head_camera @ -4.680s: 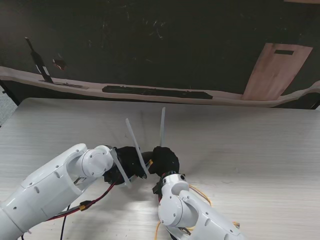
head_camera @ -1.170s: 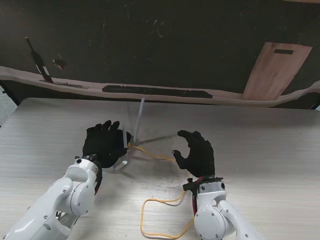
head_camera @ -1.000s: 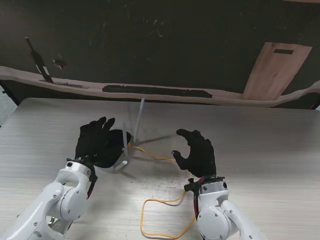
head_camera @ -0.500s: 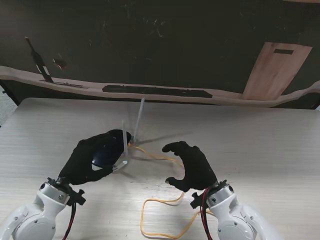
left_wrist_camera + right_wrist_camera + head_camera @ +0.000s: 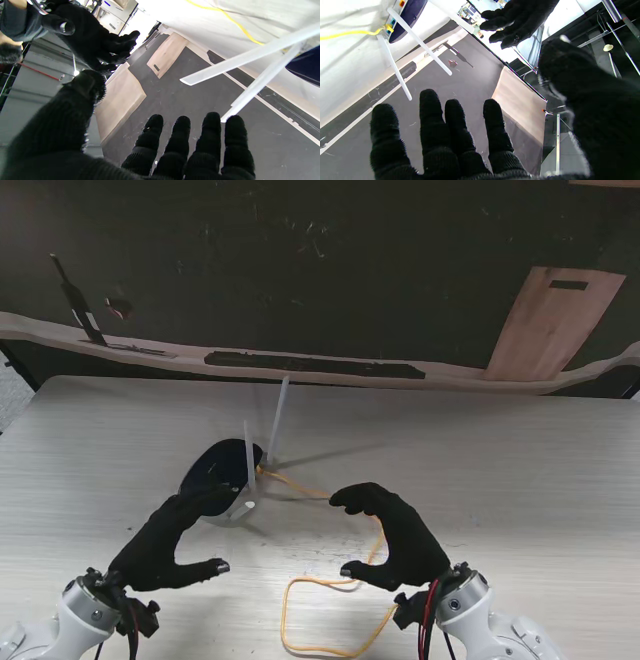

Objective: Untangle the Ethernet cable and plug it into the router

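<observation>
Yellow Ethernet cable (image 5: 330,620) plugged into router (image 5: 222,465); left hand (image 5: 170,540), right hand (image 5: 392,535) empty, fingers spread. Risk: snagging slack loop, unplugging connector.

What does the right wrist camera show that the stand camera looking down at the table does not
Only the right wrist view shows the router's port side close up: the yellow Ethernet cable ends in a yellow plug at the ports. Only the stand view shows the cable's slack loop lying on the table nearer to me, between the left hand and the right hand. Both show the router, its white antennas, the cable and both hands open, holding nothing.
</observation>
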Tool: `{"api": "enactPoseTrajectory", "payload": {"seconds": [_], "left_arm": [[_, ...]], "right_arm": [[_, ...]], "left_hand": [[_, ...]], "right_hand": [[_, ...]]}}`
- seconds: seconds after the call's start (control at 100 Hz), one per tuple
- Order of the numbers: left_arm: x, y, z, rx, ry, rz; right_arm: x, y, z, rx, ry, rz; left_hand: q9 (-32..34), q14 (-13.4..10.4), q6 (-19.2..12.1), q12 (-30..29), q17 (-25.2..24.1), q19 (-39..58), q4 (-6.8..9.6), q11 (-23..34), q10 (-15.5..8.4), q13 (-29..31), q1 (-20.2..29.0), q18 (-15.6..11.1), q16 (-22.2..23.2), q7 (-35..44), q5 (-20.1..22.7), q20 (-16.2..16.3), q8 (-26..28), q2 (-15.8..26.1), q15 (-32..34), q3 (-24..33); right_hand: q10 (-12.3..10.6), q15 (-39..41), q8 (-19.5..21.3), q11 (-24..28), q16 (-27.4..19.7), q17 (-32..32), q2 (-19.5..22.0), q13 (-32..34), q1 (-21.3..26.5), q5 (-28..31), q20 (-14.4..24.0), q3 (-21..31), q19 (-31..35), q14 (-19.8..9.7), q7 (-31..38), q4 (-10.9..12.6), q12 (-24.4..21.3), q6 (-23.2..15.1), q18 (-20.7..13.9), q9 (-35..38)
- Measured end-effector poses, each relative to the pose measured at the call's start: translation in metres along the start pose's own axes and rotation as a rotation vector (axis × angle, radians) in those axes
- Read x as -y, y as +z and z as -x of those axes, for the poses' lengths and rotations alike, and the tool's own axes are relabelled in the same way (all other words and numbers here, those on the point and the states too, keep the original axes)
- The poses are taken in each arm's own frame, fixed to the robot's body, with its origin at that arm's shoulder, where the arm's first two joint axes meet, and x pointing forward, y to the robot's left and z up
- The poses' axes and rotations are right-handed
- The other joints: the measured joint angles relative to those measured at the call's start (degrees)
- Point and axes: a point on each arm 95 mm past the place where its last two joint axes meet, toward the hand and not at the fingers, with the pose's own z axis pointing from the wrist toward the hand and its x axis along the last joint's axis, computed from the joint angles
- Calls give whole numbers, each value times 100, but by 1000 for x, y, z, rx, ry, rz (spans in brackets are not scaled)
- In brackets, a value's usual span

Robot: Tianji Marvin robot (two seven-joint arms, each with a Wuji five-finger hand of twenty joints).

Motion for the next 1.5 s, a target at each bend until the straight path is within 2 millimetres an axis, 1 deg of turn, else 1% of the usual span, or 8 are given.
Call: {"api": "enactPoseTrajectory", "payload": {"seconds": [0.09,0.25,0.38,0.69,0.74,0.83,1.01,1.5], "left_arm": [[-5,-1,-3,-12,-46,0],[-14,3,-9,-38,-101,19],[-12,7,-14,-54,-79,36],[-11,7,-25,-100,-57,24],[-13,8,-27,-105,-81,28],[-18,12,-30,-117,-143,61],[-23,18,-31,-84,-106,87],[-20,21,-35,-78,-98,46]], "right_arm": [[-1,-4,1,0,-25,-4],[-3,-6,-2,-21,-21,-5],[-4,-6,-7,-43,-19,-16],[-12,-13,-13,-97,-5,16],[-13,-14,-15,-106,-5,17],[-14,-14,-19,-123,-7,18],[-15,-14,-25,-142,-19,15],[-14,-13,-29,-152,-13,11]], "left_hand": [[56,0,0,-3,17,-1,0,-68,6,3,4,0,0,-126,71,0,-20,114,0,-73],[57,0,0,-3,63,-2,0,-71,8,3,57,0,0,-202,170,0,-74,87,0,-73],[58,0,0,-4,63,-6,0,-72,8,4,57,0,0,-255,171,0,-78,160,0,-134],[356,15,0,-4,220,-4,0,-61,8,297,57,16,23,-259,338,3,-79,215,60,-134],[356,16,0,-4,220,0,0,-61,8,297,57,16,24,-259,338,4,-79,229,71,-134],[356,17,0,-4,220,33,0,-61,8,297,57,19,24,-259,338,4,-79,231,84,-133],[356,17,0,-4,220,37,0,-61,8,297,57,20,26,-255,338,4,-79,282,87,-131],[356,20,0,-4,220,89,0,-61,11,297,57,22,28,-201,338,5,-79,293,151,-131]], "right_hand": [[-3,143,0,9,0,88,0,87,0,0,191,0,-20,0,0,0,0,0,10,80],[-5,346,-1,12,80,155,0,175,-62,8,283,1,-22,0,0,0,0,0,13,149],[-5,415,-1,53,86,176,0,218,-260,8,305,1,-22,-1,0,0,0,-1,13,204],[-5,432,-1,53,87,215,0,220,-260,8,437,1,-1,-1,1,-3,0,-81,14,205],[-5,435,-2,53,87,215,0,221,-260,8,482,1,63,-1,1,-55,0,-92,14,212],[-6,465,-2,53,87,215,0,292,-260,8,486,1,145,-1,1,-55,0,-103,15,214],[-8,526,-4,53,87,215,0,338,-261,8,487,1,281,-1,1,-55,0,-108,15,220],[-9,503,-18,82,87,207,1,338,-261,9,440,1,423,-1,1,-55,0,-144,21,274]]}}
